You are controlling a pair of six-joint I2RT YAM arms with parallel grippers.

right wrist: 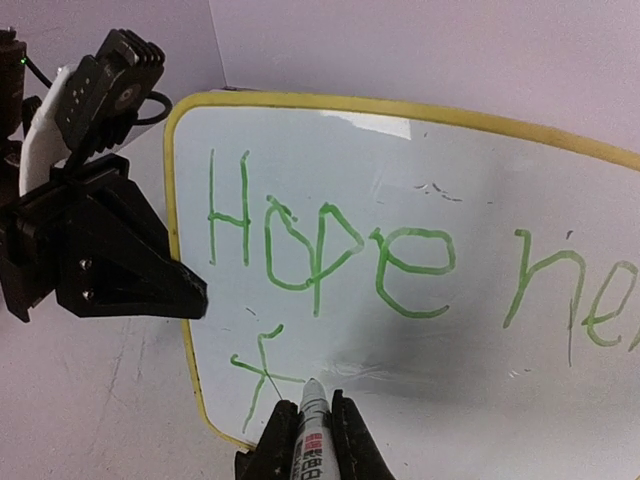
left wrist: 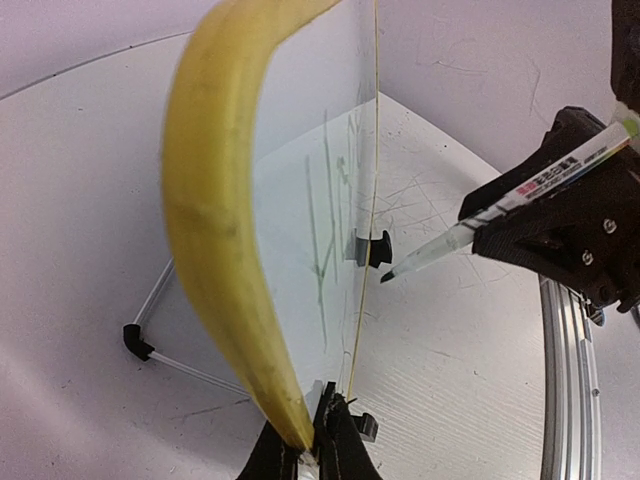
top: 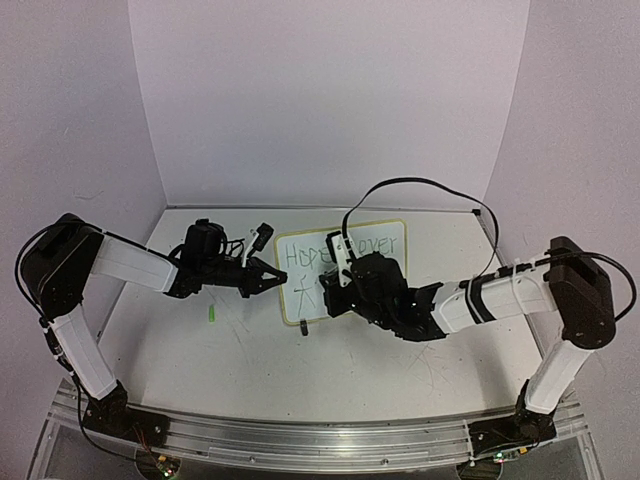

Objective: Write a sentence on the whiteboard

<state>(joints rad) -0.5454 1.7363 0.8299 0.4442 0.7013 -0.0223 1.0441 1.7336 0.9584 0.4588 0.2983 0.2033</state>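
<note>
Whiteboard (top: 292, 302) stands upright on its long edge near the middle of the table (top: 200, 365). It rests on two black clip feet (left wrist: 372, 248), with a thin wire prop (left wrist: 137, 343) behind it.

Your left gripper (left wrist: 318, 440) is at the whiteboard's left edge, its jaws closed tight on the yellow rim, so the board is gripped there.

Your right gripper (right wrist: 312, 445) is in front of the whiteboard's face, low and toward its left half. Its jaws are clamped narrow round a white-barrelled marker (right wrist: 311, 415) that points out between the fingers at the board. The marker's tip sits at the lower part of the face. From the right wrist view it looks to be on the surface, but you cannot tell for certain that it touches.

The sentence (right wrist: 330, 262) is in thin green strokes. The whiteboard's top line reads "Hope" and then "never"; the last letters are cut off in the right wrist view and the middle of the line is partly covered by the arm from above. Under the "Ho", near the whiteboard's lower left corner, stands a single "f" with its crossbar, and the marker's tip is just right of that crossbar.

A small green piece (top: 212, 315) lies on the table to the left of the whiteboard, apart from it.
</note>
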